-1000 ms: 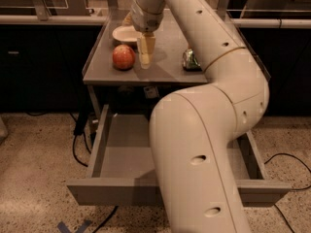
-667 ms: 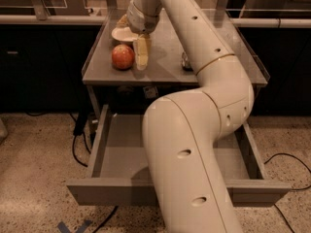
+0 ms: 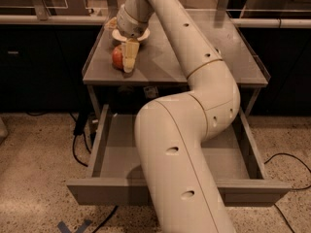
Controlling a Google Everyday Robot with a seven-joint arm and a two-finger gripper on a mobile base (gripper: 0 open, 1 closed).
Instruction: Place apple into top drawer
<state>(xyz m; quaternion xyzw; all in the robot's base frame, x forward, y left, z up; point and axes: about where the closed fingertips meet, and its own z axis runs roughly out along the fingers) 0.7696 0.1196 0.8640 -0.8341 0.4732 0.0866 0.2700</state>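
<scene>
well — claw [image 3: 129,58] beside apple [image 3: 116,57] on tabletop [image 3: 160,68], top drawer [image 3: 107,193] open.

red apple [image 3: 116,57] beside gripper [image 3: 128,66], top drawer [image 3: 104,191] pulled open

The gripper [image 3: 127,66] is positioned at the apple [image 3: 116,57] on the table [image 3: 158,64], with the top drawer [image 3: 116,194] left open below.

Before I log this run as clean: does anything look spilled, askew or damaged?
Nothing stands out. The apple sits on the table beside the gripper; the top drawer is open and square.
</scene>
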